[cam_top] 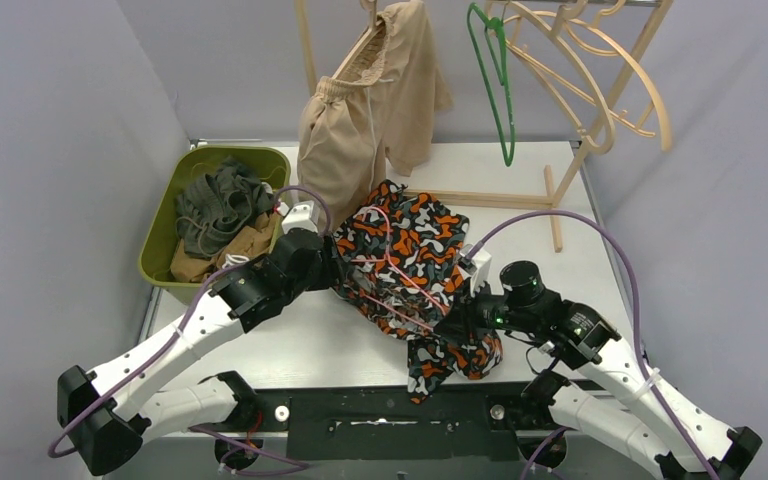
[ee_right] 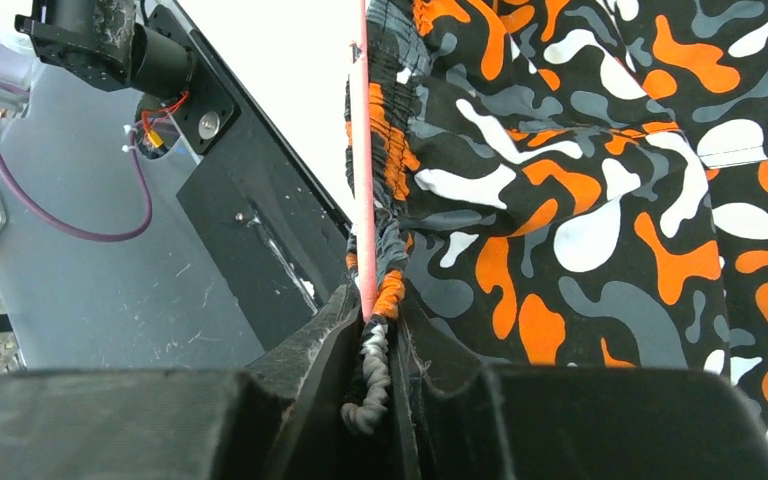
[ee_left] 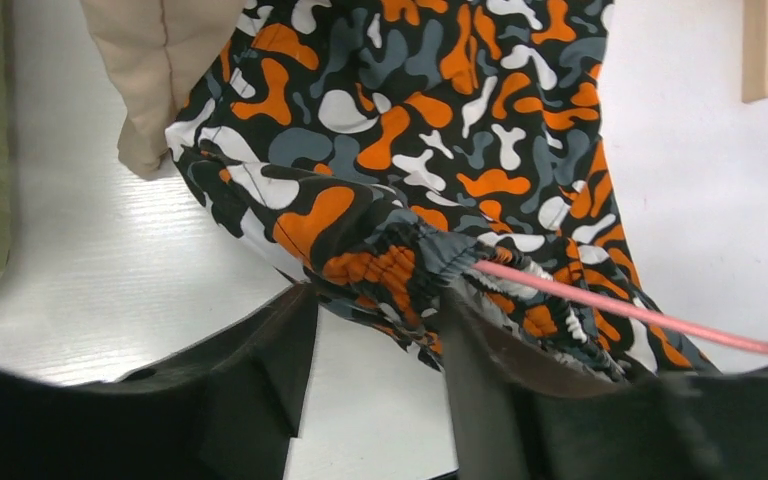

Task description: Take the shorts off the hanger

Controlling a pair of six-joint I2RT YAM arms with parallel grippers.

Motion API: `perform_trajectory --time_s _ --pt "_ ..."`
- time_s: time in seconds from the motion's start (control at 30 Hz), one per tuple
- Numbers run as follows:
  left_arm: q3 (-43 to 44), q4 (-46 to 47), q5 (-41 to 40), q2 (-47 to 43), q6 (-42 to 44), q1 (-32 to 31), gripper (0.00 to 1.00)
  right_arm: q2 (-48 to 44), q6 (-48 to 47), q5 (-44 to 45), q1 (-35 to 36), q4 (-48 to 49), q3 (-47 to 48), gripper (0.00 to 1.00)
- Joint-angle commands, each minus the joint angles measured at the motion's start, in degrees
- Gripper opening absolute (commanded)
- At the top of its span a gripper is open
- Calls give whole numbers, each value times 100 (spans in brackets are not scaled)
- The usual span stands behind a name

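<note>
Nearest us, the right jaws are pressed together on the gathered waistband of the camouflage shorts (ee_right: 580,200). They pinch a grey twist of that band together with the wire of the pink hanger (ee_right: 363,150), which runs straight up out of the grip.

The shorts are soft cloth, black with orange, grey and white blotches. They hang crumpled from the right jaws, above the bench (cam_top: 310,340), between the two sets of jaws, with one leg trailing toward the near edge beside the right jaws. The pink wire loops across the cloth from one side to the other.

The left jaws stand spread. The puckered waistband reaches into their gap and touches one finger, and the other finger is clear of it.

Just beyond the left jaws hang the beige shorts (cam_top: 360,120), one leg meeting the camouflage cloth. To the left of the left jaws, a green bin (cam_top: 158,235) holds the olive shorts (cam_top: 220,205) and the brown shorts (cam_top: 225,250).
</note>
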Motion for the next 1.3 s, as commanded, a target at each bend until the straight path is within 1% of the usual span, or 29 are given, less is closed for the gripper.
perform_trajectory --time_s 0.0,0.3,0.4,0.47,0.53,0.6,0.77,0.87,0.97,1.1,1.27 --pt "305 14 -412 140 4 -14 41 -12 130 -258 32 257 354 0" --pt "213 -594 -932 17 103 42 8 -276 114 -133 32 16 369 0" --pt "214 -878 -1170 5 133 88 4 -364 93 -30 32 -91 384 0" --pt "226 -1176 -1461 -1 -30 140 1 -445 78 99 33 -152 395 0" --pt "184 -1416 -1608 -21 -190 303 0 -547 38 135 30 -189 389 0" --pt "81 -1483 -1512 -74 -173 636 0 -654 37 99 32 -226 386 0" --pt "-291 -1230 -877 -365 134 1448 0 -677 115 -255 32 -431 479 0" --pt "-433 -1072 -555 -482 229 1793 0 -712 82 -313 33 -425 492 0" --pt "-517 -988 -375 -473 240 1937 0 -844 17 -346 32 -300 480 0" --pt "-544 -946 -382 -560 145 1963 0 -1117 -76 -492 32 3 301 0" --pt "-505 -885 -328 -600 247 2116 0 -1272 -61 -671 32 113 225 0"
